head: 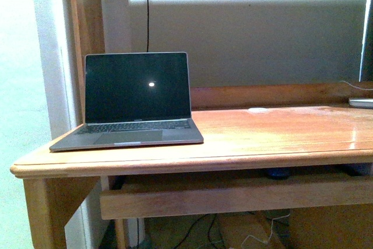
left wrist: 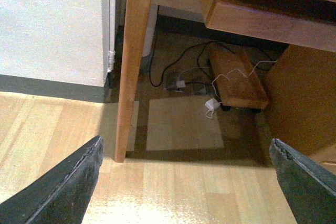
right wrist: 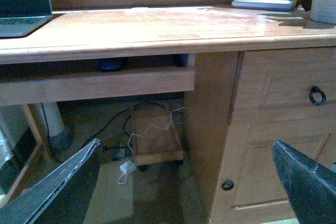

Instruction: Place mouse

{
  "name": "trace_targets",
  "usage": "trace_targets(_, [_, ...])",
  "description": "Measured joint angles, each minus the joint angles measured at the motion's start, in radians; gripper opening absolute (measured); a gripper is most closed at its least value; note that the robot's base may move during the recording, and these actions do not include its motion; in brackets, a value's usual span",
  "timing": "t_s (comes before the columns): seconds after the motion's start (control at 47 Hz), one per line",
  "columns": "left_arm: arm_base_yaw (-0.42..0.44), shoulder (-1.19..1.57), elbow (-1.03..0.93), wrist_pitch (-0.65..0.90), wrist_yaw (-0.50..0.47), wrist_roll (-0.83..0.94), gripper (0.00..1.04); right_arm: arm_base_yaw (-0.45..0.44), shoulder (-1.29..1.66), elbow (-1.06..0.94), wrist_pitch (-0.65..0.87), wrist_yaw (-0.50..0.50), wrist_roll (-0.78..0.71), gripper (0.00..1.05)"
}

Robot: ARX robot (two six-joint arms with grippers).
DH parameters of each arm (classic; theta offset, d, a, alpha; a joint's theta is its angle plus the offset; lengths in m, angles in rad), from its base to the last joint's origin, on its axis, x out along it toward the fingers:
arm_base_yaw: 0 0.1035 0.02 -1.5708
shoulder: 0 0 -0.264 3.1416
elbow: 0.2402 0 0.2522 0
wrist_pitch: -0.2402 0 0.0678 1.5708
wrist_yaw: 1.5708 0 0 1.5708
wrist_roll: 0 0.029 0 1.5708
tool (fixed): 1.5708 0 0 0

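Nearest, the left fingers (left wrist: 68, 187) stood wide apart and empty above the floor. The right fingers (right wrist: 63, 190) were likewise apart and held nothing, low before the worktop's front edge. The task therefore looked barely begun, with both pick-up and placing left to do. Further in, the mouse (right wrist: 110, 65) lay on the pull-out tray (right wrist: 94, 85) under the worktop (right wrist: 157, 30). It was a small, dark, rounded shape in shadow, its details unreadable. Beyond, on the worktop's left, the open laptop (head: 137, 100) showed a dark screen.
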Motion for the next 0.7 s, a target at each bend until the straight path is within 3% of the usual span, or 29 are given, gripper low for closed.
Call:
trace_targets(0.128, [0.019, 0.239, 0.019, 0.22, 0.037, 0.126, 0.97, 0.0, 0.0, 0.0, 0.0, 0.0, 0.0, 0.97])
trace_targets(0.447, [0.015, 0.85, 0.177, 0.777, 0.093, 0.655, 0.97, 0.0, 0.0, 0.0, 0.0, 0.0, 0.0, 0.97])
trace_targets(0.702, [-0.022, 1.14, 0.328, 0.905, 0.177, 1.021, 0.97, 0.0, 0.0, 0.0, 0.0, 0.0, 0.0, 0.97])
